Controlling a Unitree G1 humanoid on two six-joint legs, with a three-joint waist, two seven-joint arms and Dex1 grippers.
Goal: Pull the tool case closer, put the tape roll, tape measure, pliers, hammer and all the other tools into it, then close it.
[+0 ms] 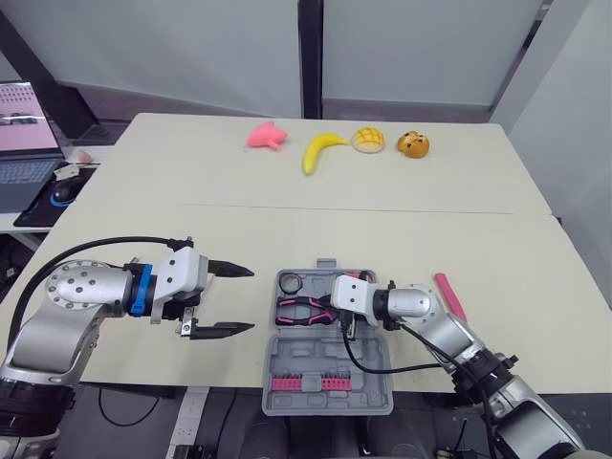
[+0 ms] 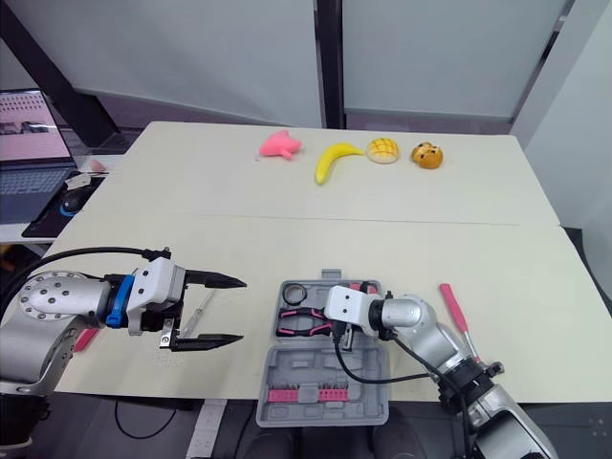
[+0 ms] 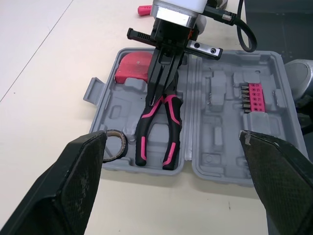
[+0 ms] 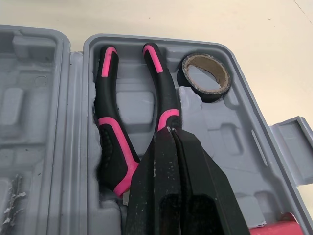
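Tool case (image 1: 271, 368) lies open jutting out over the table's near edge, holding tape roll (image 1: 291, 283) and pliers (image 3: 173, 115). Right gripper (image 4: 168, 129) has its fingers pressed together at the pliers' head. Left gripper (image 1: 251, 300), on the case's left, is spread wide. A pink screwdriver (image 1: 449, 296) on the right is still out, and closing remains. There is open room farther back.

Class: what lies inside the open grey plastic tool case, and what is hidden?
In the grey plastic tool case: a black tape roll, pink-and-black pliers, a red tape measure and a pink strip of bits. The right gripper's black fingers cover the pliers' head.
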